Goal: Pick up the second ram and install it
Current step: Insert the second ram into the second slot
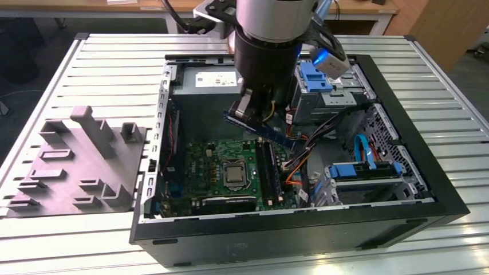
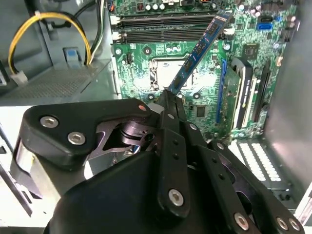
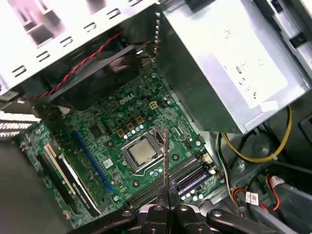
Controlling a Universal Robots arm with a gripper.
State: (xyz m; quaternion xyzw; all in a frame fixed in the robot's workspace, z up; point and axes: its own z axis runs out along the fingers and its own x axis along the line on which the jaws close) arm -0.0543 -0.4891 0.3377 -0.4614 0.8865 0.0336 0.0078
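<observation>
My gripper point(image 1: 250, 112) is shut on the second ram point(image 1: 261, 129), a thin bluish-green board held tilted in the air above the green motherboard point(image 1: 206, 166) inside the open computer case. In the second wrist view the ram point(image 2: 200, 48) sticks out from the black fingers point(image 2: 170, 105) over the processor socket point(image 2: 163, 68). In the first wrist view the ram point(image 3: 165, 156) shows edge-on as a thin line rising from the gripper point(image 3: 168, 194). The long black memory slots point(image 2: 165, 27) point(image 3: 168, 181) lie beside the socket, below the ram and apart from it.
A grey moulded holder point(image 1: 77, 163) lies on the slatted table at the exterior view's left. The case walls point(image 1: 290, 229) ring the board. The silver power supply point(image 3: 229, 63), yellow wires point(image 2: 48, 22) and a drive cage with blue parts point(image 1: 367, 172) crowd the sides.
</observation>
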